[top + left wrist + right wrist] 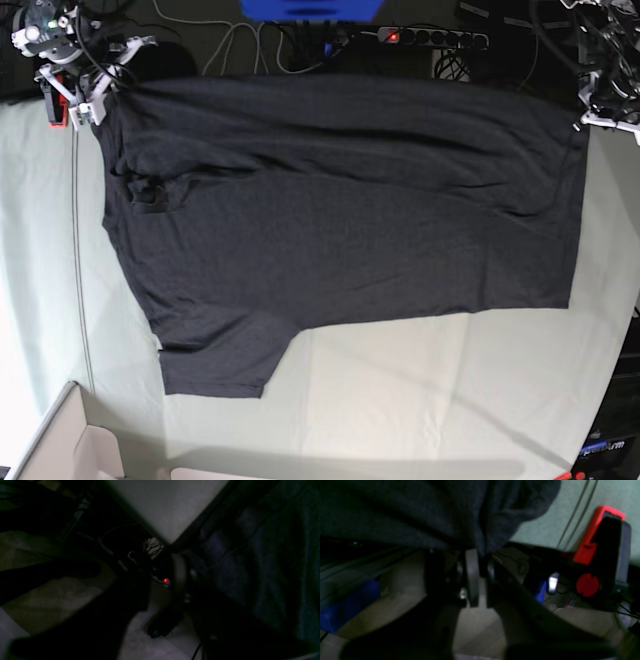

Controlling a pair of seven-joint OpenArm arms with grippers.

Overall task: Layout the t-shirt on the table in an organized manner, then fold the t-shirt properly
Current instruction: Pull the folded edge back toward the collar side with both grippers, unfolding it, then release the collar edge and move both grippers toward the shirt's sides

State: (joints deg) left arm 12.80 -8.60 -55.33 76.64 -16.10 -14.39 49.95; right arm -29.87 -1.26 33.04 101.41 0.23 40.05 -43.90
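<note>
Robotics lab or workshop: cloth-covered table (420, 390), power strip (432, 38) with lit switch and loose cables (235, 45) behind it, open cardboard box (60, 445) at one corner.

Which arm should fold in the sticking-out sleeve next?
Right, likely: the right gripper sits at the t-shirt collar end, nearer the sleeve; the left gripper is at the opposite hem corner.

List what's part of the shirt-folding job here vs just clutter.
Job:
- t-shirt, partly folded
- table
- left gripper, at one far corner
- right gripper, at the other

Clutter:
- cardboard box, near corner
- power strip, beyond far edge
- blue object
</note>
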